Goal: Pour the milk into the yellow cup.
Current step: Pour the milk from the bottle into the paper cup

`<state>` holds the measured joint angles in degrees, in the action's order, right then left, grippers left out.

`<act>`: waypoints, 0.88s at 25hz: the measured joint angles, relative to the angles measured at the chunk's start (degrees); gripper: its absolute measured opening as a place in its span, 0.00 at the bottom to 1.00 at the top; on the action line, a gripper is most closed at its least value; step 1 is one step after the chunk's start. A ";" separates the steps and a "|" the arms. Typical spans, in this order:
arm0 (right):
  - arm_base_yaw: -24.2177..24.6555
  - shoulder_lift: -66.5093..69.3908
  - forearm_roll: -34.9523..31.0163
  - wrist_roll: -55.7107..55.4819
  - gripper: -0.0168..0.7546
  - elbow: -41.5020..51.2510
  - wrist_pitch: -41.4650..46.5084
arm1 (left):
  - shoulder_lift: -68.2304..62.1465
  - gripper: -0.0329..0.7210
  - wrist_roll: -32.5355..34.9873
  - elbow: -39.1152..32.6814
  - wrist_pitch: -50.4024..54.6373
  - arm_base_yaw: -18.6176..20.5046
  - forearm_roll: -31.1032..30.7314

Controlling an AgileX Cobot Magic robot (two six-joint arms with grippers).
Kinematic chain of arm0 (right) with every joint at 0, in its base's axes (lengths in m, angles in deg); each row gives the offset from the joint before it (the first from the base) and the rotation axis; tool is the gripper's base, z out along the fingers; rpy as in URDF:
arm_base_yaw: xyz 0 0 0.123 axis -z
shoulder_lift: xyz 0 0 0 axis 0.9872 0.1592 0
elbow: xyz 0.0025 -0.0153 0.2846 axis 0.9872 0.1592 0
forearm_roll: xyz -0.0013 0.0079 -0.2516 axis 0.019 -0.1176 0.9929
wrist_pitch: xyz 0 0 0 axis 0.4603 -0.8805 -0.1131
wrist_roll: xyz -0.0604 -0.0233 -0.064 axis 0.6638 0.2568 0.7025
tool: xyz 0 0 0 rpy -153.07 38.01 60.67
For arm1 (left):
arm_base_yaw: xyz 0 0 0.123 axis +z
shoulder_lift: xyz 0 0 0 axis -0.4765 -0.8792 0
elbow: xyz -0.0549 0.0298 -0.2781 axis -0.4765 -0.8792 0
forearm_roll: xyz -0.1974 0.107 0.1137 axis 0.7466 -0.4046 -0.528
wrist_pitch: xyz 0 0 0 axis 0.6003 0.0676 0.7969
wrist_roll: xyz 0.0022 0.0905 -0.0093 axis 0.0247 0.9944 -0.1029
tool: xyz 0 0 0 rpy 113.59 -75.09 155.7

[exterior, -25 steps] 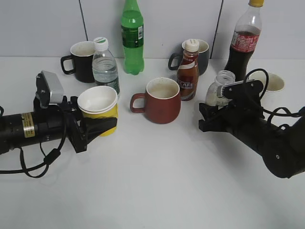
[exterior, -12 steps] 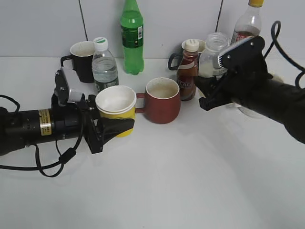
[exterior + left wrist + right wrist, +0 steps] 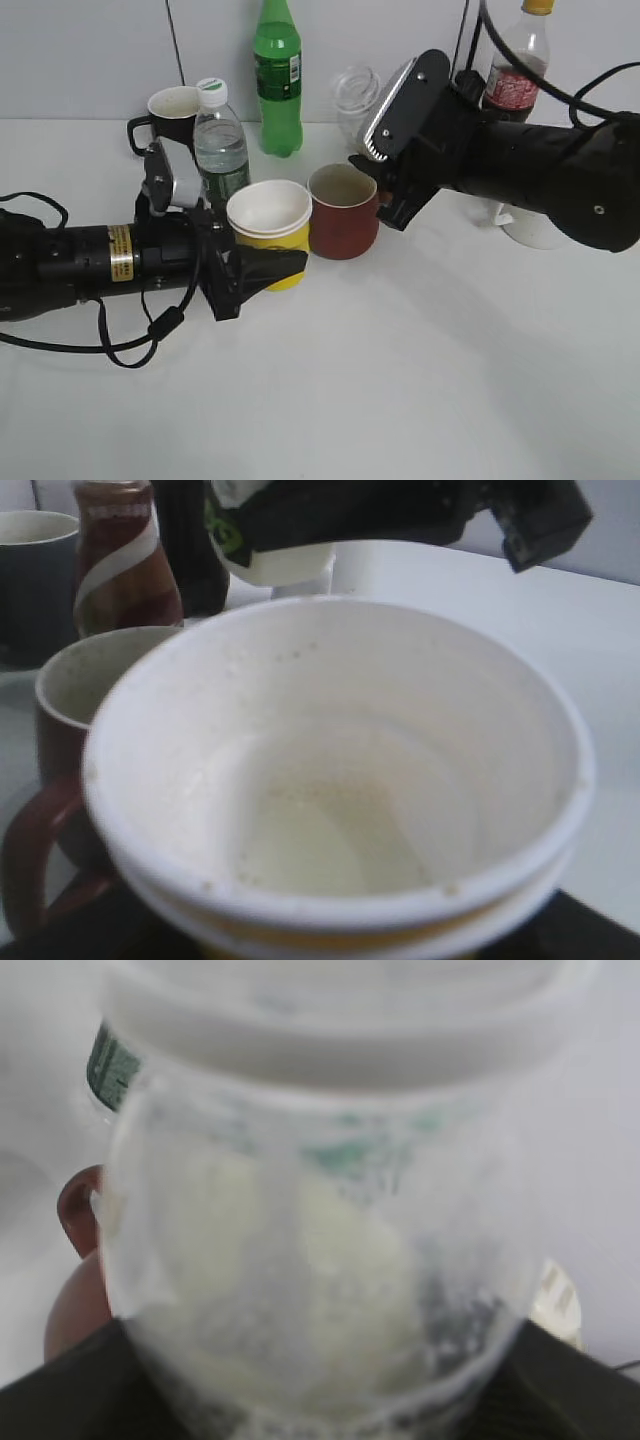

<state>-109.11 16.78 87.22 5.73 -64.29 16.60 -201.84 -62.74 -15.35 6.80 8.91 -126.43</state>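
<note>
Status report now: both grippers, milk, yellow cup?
Left gripper shut on small yellow cup. Right gripper shut on clear plastic milk bottle, raised behind reddish-brown mug. No pour visible yet.

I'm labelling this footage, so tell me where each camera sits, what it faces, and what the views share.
Exterior view: in front of the table, looking down at a slant; both arms show, the left claw around the yellow cup, the right claw holding the milk bottle tilted.
Left wrist view: just behind the yellow cup, looking into it; dark claw parts show at the bottom.
Right wrist view: right behind the milk bottle; black claw parts at the bottom corners.
Shared: all three show the red mug.
</note>
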 joint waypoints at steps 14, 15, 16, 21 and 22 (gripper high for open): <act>-1.34 0.00 0.17 24.25 0.59 -0.11 0.14 | 0.00 0.63 -0.15 2.06 2.84 -4.77 -0.07; -1.34 0.00 0.17 25.83 0.59 -0.11 0.03 | 0.00 0.63 -0.15 2.06 2.89 -4.77 -0.07; -1.34 0.00 0.17 27.35 0.59 -0.11 -0.02 | 0.00 0.63 -0.15 2.06 2.89 -4.77 -0.02; -1.40 0.00 0.17 33.82 0.59 -0.11 -0.08 | 0.00 0.63 -0.15 2.18 2.89 -4.77 -0.02; -1.40 0.00 0.17 35.04 0.59 -0.11 -0.08 | 0.00 0.63 -0.15 2.18 2.80 -4.77 -0.02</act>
<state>-110.52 16.78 87.39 40.76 -64.40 16.52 -201.84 -62.89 -13.17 9.60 4.14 -126.45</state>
